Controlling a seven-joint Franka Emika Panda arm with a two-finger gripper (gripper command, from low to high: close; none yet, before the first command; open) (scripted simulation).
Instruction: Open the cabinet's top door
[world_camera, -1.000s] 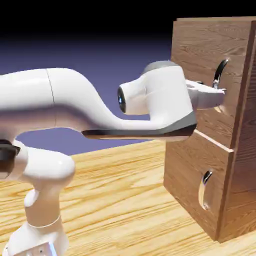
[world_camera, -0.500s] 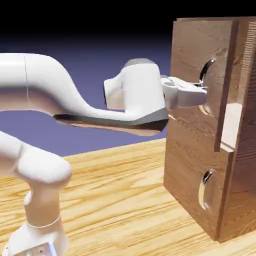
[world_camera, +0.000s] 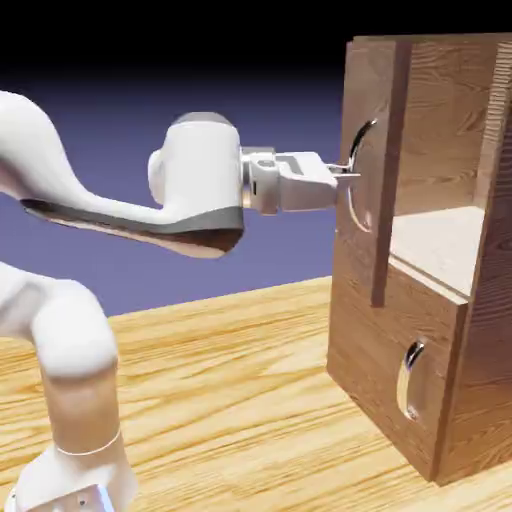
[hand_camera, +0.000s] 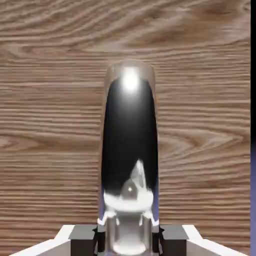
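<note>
The brown wood-grain cabinet (world_camera: 440, 330) stands at the right of the exterior view. Its top door (world_camera: 378, 170) is swung well out, showing a pale inner shelf (world_camera: 440, 245) behind it. My gripper (world_camera: 345, 176) is shut on the door's curved silver handle (world_camera: 358, 150). In the hand view the shiny handle (hand_camera: 130, 150) fills the middle, running up from between the two grey fingertips (hand_camera: 82, 235), with the door's wood grain (hand_camera: 50, 125) behind it. The shorter bottom door (world_camera: 395, 370) is closed.
The white arm (world_camera: 200, 185) stretches from the lower left across to the cabinet, above the wooden table (world_camera: 230, 400). The bottom door's small silver handle (world_camera: 410, 380) sticks out toward the arm's side.
The gripper closed on the handle and drew back to the left. The top door has swung from closed to widely open, uncovering the shelf inside.
</note>
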